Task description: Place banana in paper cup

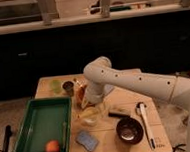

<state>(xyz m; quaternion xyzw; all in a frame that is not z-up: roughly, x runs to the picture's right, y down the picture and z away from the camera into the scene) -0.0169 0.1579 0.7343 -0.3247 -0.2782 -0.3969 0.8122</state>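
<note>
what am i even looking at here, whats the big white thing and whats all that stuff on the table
The white thing is a robot arm. It belongs to a mobile robot standing at the right, and the single camera looks down on the wooden table from in front. The arm bends down to its gripper, the jaws, which sits just above the pale paper cup. A pale yellow banana shows at the cup's mouth; whether the jaws grip it is unclear. Also there: a green tray holding an orange fruit, a dark bowl, a blue sponge and a small metal cup.
</note>
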